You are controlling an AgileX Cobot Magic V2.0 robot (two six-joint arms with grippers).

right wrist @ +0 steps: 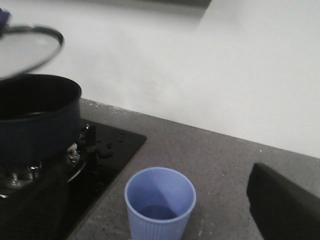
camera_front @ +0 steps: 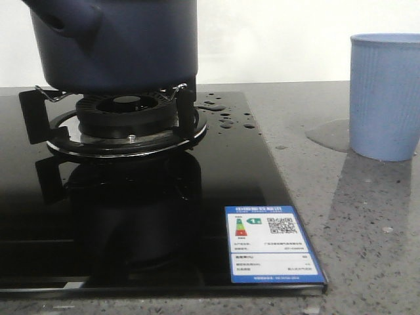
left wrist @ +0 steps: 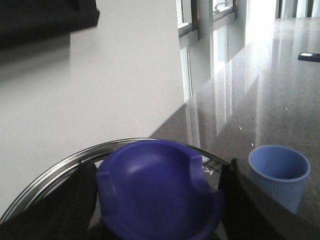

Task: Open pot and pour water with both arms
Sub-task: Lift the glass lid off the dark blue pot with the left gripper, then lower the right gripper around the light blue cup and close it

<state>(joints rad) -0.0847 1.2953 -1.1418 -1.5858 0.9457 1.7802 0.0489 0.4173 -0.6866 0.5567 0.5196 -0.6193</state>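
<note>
The dark navy pot point(camera_front: 118, 46) stands on the burner at the front view's far left; in the right wrist view it point(right wrist: 35, 125) is open, its inside dark. My left gripper point(left wrist: 155, 195) is shut on the blue knob point(left wrist: 157, 185) of the steel-rimmed glass lid point(left wrist: 50, 172), held in the air above the pot point(right wrist: 27, 50). My right gripper point(right wrist: 159, 205) is open and empty, its fingers point(right wrist: 282, 200) wide on either side above the light blue ribbed cup point(right wrist: 160, 197). Water lies as drops point(camera_front: 226, 118) on the stove glass and as a film point(camera_front: 328, 134) beside the cup point(camera_front: 385, 98).
The black glass stove point(camera_front: 262, 170) with its burner grate point(camera_front: 125, 121) fills the left of the grey stone counter point(camera_front: 367, 216). An energy label point(camera_front: 272, 246) sits at its front right corner. A white wall stands behind. A small dark object point(left wrist: 308, 56) lies far along the counter.
</note>
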